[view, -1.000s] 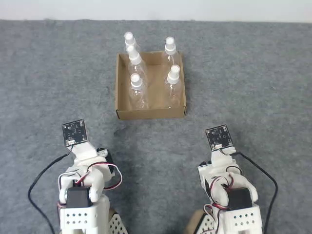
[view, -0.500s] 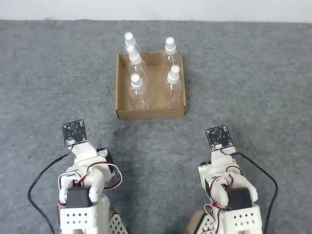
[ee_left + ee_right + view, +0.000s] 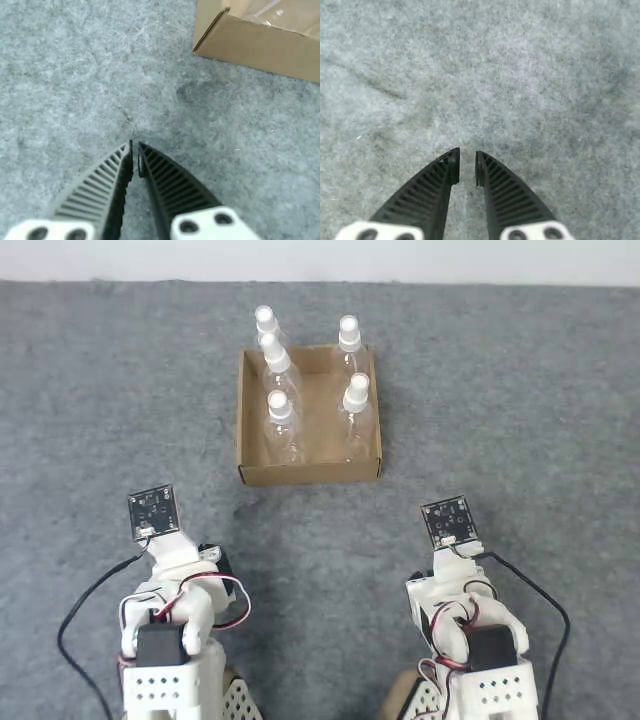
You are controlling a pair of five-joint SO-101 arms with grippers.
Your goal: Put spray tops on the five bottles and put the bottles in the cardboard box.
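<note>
Grey carpet (image 3: 520, 390) covers the table. At its near edge the left arm (image 3: 168, 635) and the right arm (image 3: 470, 635) sit folded back, side by side and well apart, each well short of the box (image 3: 308, 472). The box stands open-topped on the carpet at the far middle, slightly nearer the left arm's side. Five clear bottles (image 3: 283, 435) stand upright at the box, each with a white spray top (image 3: 357, 387) on it. Two are on the right-hand side and two on the left, all plainly inside the walls. The fifth is at the far left corner, close behind another bottle, and I cannot tell whether it stands inside or just behind the back wall. In the left wrist view the left gripper (image 3: 135, 145) hangs over bare carpet with its two jaws all but touching at the tips, gripping nothing, and a corner of the box shows ahead of it and off to one side. In the right wrist view the right gripper (image 3: 466, 152) also hangs over bare carpet, its jaws nearly closed with a slim gap between the tips and nothing held.
</note>
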